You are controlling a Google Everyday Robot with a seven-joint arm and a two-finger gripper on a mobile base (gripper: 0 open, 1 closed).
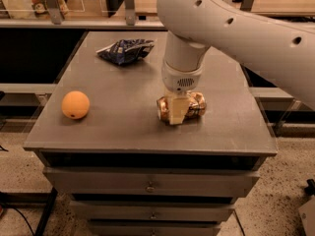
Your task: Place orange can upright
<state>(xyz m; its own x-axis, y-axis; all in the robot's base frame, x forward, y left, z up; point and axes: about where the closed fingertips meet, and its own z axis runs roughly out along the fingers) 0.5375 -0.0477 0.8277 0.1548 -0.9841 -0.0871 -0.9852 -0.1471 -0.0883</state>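
The orange can lies on its side on the grey table top, right of the middle, its golden-orange body pointing left to right. My gripper comes straight down onto it from the big white arm. It straddles the can's middle, with the pale near finger against the can's front side and the far finger hidden behind the can. The gripper is shut on the can, which rests on the table.
A round orange fruit sits near the table's left edge. A dark blue foil snack bag lies at the back of the table. Drawers run below the front edge. Shelving and railings stand behind.
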